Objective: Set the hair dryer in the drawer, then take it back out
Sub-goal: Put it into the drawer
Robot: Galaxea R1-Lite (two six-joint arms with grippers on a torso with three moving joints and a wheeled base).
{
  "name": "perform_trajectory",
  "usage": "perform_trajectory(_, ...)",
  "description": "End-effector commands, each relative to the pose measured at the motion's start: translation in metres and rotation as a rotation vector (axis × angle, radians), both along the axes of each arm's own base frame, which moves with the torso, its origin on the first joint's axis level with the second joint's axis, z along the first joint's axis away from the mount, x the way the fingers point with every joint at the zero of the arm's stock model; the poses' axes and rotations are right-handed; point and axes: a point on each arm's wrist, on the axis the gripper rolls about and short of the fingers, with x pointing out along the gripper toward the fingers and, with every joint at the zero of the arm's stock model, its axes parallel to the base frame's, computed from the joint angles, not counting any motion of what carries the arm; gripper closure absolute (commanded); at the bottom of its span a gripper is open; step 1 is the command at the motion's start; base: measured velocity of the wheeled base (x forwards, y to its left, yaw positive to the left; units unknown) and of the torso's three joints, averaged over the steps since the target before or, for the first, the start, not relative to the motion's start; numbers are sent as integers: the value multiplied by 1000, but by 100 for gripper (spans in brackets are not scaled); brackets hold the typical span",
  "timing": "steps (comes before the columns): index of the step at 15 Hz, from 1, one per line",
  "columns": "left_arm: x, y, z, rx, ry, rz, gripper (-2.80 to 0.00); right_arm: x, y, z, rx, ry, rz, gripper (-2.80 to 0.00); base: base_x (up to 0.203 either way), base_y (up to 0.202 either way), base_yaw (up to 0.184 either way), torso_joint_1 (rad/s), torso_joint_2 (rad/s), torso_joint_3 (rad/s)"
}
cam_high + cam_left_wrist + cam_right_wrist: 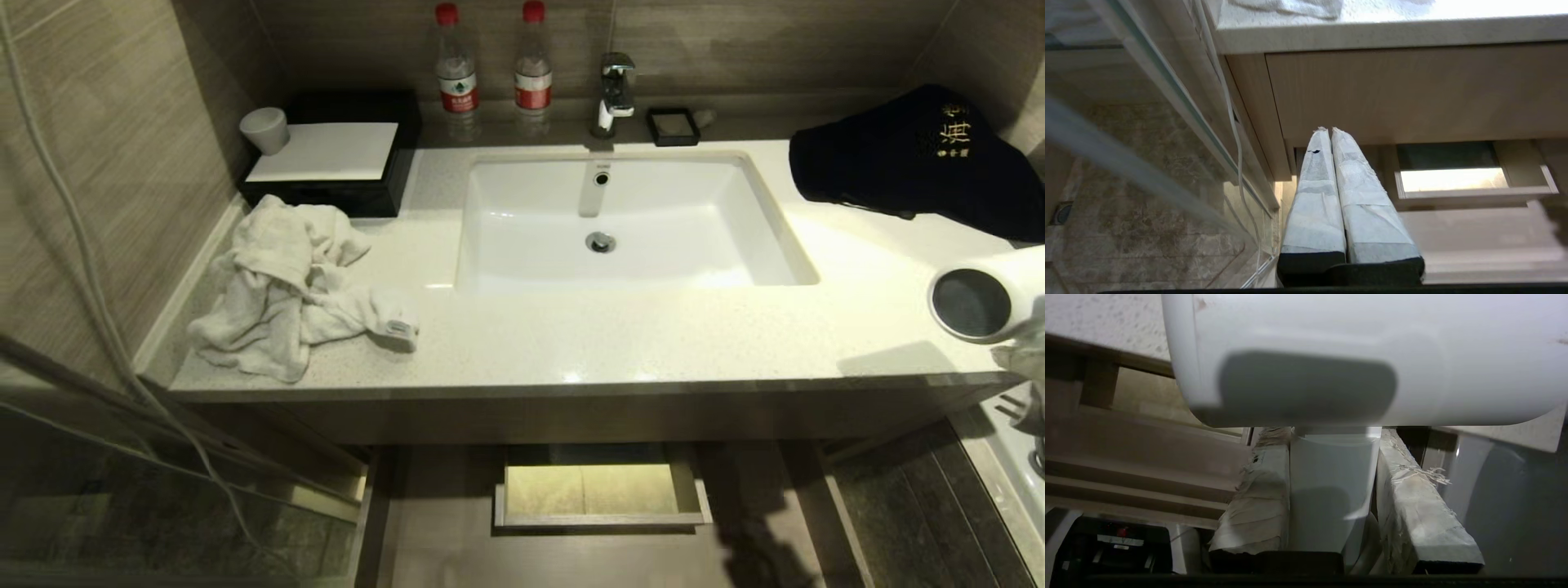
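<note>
The white hair dryer (pixel 980 302) hangs at the far right, over the counter's front corner, with its grey round end facing the sink. In the right wrist view my right gripper (pixel 1333 437) is shut on its straight handle (pixel 1331 477), and the barrel (pixel 1372 355) lies across above the fingers. Under the counter the wood-grain drawer (pixel 441 531) stands pulled open, with a boxed cutout (pixel 600 490) at its centre. My left gripper (pixel 1329 130) is shut on nothing, low at the left in front of the cabinet, with the drawer (pixel 1474 241) beside it.
On the counter (pixel 620 343) are a crumpled white towel (pixel 286 286), the sink (pixel 620 220) with its faucet (pixel 614 94), a black tray (pixel 326 171) with a cup (pixel 265 129), two water bottles (pixel 455 61) and a dark cloth bag (pixel 906 155). A glass panel (pixel 163 474) stands at the left.
</note>
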Motion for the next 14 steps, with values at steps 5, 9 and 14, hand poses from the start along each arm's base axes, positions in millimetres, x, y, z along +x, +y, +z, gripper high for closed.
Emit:
perform_trajectory(5,0,0,0,0,2,-1,0,-83,26,-33,22,-48,-45,0,0,0,0,-314,110,-197)
perform_trajectory(9,0,0,0,0,2,0,0,-99,31,-52,28,-32,-46,0,0,0,0,-277,44,-233)
perform_trajectory(14,0,0,0,0,2,-1,0,-112,34,-67,30,-37,-48,0,0,0,0,-252,-5,-263)
